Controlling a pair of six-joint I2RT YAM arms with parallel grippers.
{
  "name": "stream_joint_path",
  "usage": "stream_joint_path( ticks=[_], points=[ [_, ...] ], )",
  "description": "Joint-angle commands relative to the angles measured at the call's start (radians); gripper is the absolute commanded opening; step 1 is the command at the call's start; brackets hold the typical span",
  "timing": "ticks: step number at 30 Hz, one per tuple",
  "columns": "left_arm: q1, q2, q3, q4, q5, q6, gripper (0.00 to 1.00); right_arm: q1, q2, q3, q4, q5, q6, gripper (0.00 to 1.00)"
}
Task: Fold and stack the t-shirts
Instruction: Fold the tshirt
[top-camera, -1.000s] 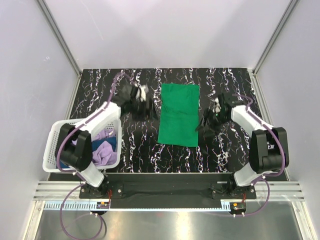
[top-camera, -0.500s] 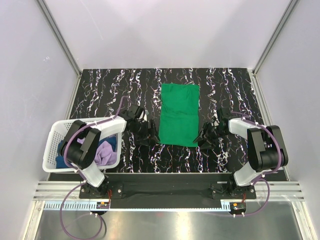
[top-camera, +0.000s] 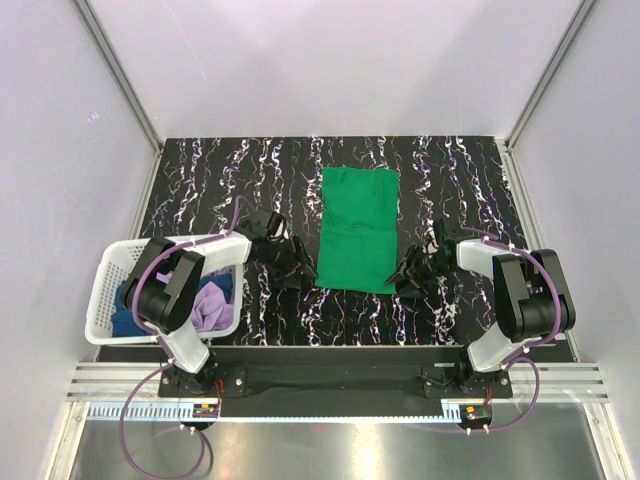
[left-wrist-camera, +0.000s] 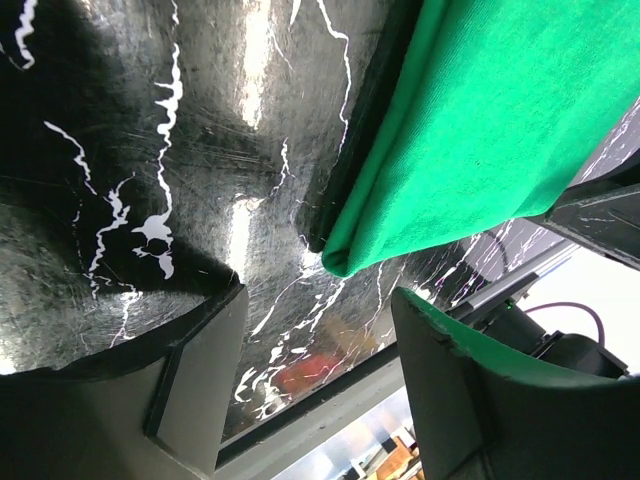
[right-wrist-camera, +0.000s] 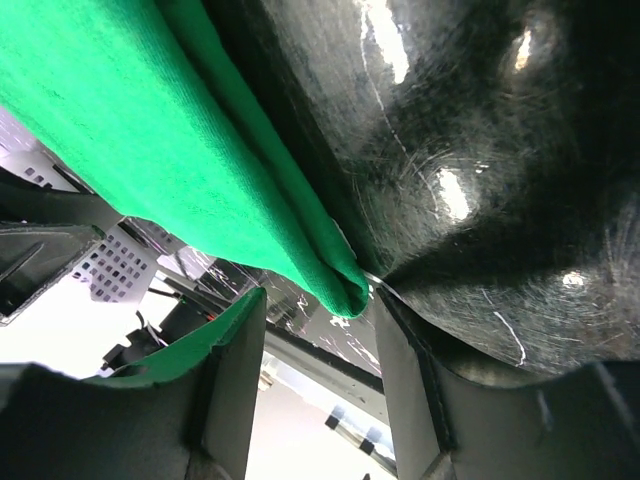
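Observation:
The bright green t-shirt (top-camera: 357, 228) lies flat on the black marbled table, folded into a long strip. My left gripper (top-camera: 296, 268) is low at its near left corner and my right gripper (top-camera: 408, 272) at its near right corner. In the left wrist view the left gripper (left-wrist-camera: 320, 350) is open, with the green corner (left-wrist-camera: 470, 140) just ahead of the gap. In the right wrist view the right gripper (right-wrist-camera: 318, 350) is open, with the green corner (right-wrist-camera: 150, 130) tip between its fingertips. The lilac shirt (top-camera: 210, 302) and dark blue shirt (top-camera: 124, 322) lie crumpled in the basket.
The white lattice basket (top-camera: 100, 290) stands at the near left beside the left arm. White walls and metal frame posts enclose the table on three sides. The arm bases sit on a black rail at the near edge.
Both grippers have come down and nearer along the green shirt's sides to its near corners, the left one much farther than the right. The shirt has not moved.

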Motion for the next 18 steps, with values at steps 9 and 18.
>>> stream_joint_path(
  ticks=[9,18],
  points=[
    [-0.078,0.047,-0.026,0.066,-0.098,-0.103,0.64,-0.004,-0.042,-0.015,0.028,0.074,0.002,0.53],
    [-0.077,0.098,-0.029,0.071,-0.144,-0.112,0.57,-0.004,-0.072,-0.047,0.031,0.080,0.013,0.52]
  ],
)
